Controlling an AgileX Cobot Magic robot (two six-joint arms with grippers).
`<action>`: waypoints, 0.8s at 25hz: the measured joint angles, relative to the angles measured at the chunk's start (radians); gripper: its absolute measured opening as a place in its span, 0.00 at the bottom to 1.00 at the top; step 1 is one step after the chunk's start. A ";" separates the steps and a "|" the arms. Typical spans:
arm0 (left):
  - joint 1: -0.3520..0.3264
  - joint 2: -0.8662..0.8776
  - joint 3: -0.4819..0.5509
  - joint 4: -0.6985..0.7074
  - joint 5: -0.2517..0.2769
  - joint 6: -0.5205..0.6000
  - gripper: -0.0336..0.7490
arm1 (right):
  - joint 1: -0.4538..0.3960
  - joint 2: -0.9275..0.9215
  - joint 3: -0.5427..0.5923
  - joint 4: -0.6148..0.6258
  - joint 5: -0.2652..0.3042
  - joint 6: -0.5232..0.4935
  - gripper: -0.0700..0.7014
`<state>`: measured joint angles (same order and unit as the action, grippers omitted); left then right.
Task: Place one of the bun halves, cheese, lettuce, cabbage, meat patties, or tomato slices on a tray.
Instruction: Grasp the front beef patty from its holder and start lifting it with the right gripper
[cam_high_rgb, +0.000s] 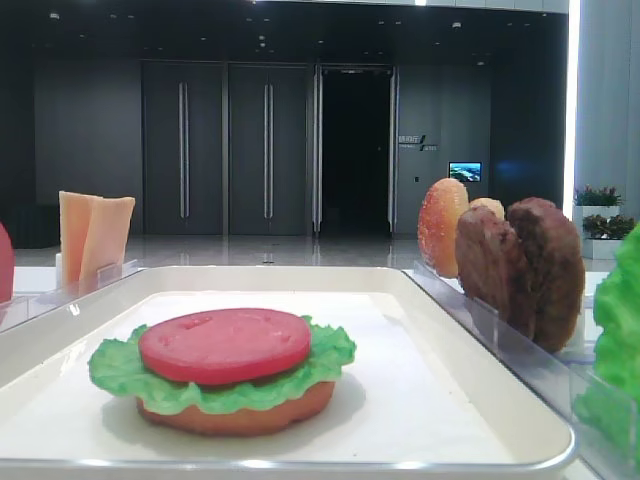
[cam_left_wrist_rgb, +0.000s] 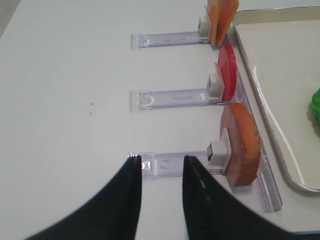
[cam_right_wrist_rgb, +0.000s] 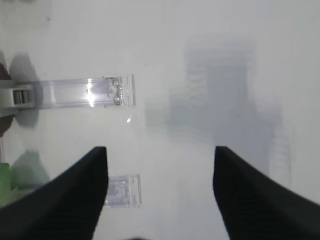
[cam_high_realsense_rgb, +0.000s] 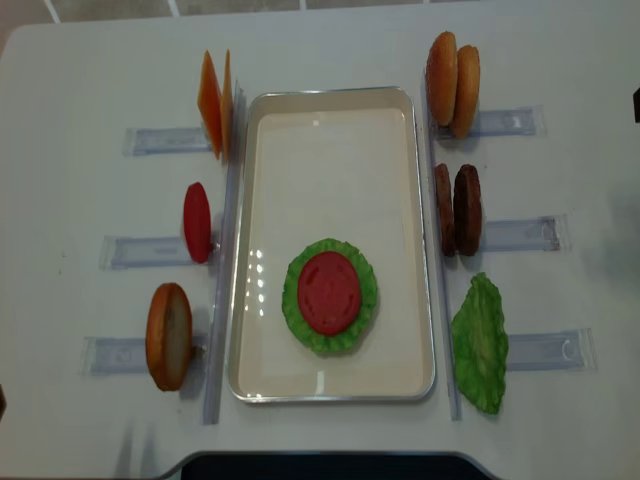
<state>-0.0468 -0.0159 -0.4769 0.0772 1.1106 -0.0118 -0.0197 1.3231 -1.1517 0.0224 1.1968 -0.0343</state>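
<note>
**Ana:** Looking at the tray, a stack is already begun: a bun half at the bottom, lettuce on it, a tomato slice on top, all sitting toward the near end. I judge a meat patty goes on next.

**Ben:** Where are the patties?

**Ana:** Both patties stand on edge, side by side, in the middle clear rack just right of the tray, between two bun halves farther off and a spare lettuce leaf nearer.

**Ben:** And the claws?

**Ana:** The right claw is spread wide, holding nothing, over bare table with rack ends to one side. The left claw hangs out to the left of the near left rack, its jaws a little apart and holding nothing, clear of the bun half standing there.

**Ben:** How should the right one go about it?

**Ana:** I'd bring it over the middle rack, line the fingers up across one patty's flat faces, and take only the outer one, so its twin doesn't tip. Then lift straight up and set it flat, centred on the tomato; off-centre it could slide on that smooth face.

**Ben:** Any writing to read?

**Ana:** None on the food, tray or racks. A small sign on the far wall is too small to make out.
</note>
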 joint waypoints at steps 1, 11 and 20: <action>0.000 0.000 0.000 0.000 0.000 0.000 0.32 | 0.000 0.019 -0.018 0.000 0.002 0.000 0.69; 0.000 0.000 0.000 0.000 0.000 0.000 0.32 | 0.000 0.144 -0.127 0.000 0.024 -0.020 0.69; 0.000 0.000 0.000 0.000 0.000 0.000 0.32 | 0.003 0.151 -0.173 0.026 0.026 0.041 0.69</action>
<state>-0.0468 -0.0162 -0.4769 0.0772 1.1106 -0.0118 -0.0167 1.4739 -1.3242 0.0482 1.2230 0.0065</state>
